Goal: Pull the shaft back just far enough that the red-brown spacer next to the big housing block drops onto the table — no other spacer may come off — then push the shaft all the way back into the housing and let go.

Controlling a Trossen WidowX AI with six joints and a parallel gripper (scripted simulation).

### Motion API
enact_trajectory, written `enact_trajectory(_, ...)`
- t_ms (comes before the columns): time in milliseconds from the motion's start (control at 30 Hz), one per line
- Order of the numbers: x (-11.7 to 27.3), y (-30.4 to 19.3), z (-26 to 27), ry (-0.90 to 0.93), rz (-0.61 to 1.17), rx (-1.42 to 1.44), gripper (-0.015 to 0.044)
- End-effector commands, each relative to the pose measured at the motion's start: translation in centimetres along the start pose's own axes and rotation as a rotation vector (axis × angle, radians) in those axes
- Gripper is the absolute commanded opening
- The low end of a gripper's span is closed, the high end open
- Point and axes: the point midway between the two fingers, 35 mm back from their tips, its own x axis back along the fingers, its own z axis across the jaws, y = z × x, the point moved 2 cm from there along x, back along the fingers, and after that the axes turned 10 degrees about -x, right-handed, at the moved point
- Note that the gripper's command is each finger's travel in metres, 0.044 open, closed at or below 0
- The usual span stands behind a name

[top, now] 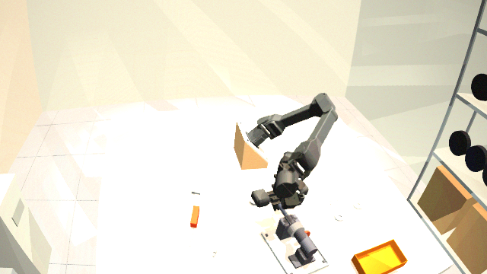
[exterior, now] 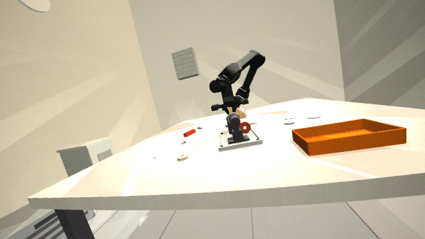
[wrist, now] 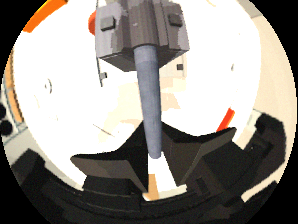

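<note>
Beside the housing block (top: 282,229) (wrist: 112,39), on the side facing the arm, the gripper (top: 277,202) (exterior: 233,111) (wrist: 149,121) pinches the bare shaft (top: 283,211) (wrist: 150,95) near its free end. The shaft's other end enters the block; its long axis runs straight out from the block's face toward the wrist, the free tip pointing away from the block and showing between the finger pads.

Beyond the block, roughly in line with the shaft, are a pale collar (top: 295,227) and a thick dark cylinder (top: 307,243) (exterior: 234,120). The red-brown spacer (top: 307,233) (exterior: 246,129) (wrist: 92,23) stands upright beside that line, on the tray side of the block; whether it touches anything there, I cannot tell.

Under the block, the pale base plate (top: 272,250) (exterior: 240,145) has its edges visible past the block. Bare table (top: 152,228) (exterior: 232,176) lies between plate and orange tray (top: 400,253) (exterior: 358,143) (wrist: 45,16), leaving room on that side. On the block's opposite side, the orange-red bar (top: 195,217) (exterior: 189,133) (wrist: 226,120) lies well apart, with open tabletop between.
</note>
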Motion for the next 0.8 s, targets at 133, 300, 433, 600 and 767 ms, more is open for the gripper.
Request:
enact_trajectory(133, 0.11, 0.18, 0.08, 0.0, -0.004, -0.001, 0.0)
enact_trajectory(300, 0.1, 0.24, 0.07, 0.0, -0.004, -0.001, 0.0)
enact_trajectory(433, 0.1, 0.29, 0.07, 0.0, -0.004, -0.001, 0.0)
enact_trajectory(600, 0.1, 0.34, 0.09, 0.0, -0.004, -0.001, 0.0)
enact_trajectory(767, 0.1, 0.39, 0.1, 0.0, -0.004, -0.001, 0.0)
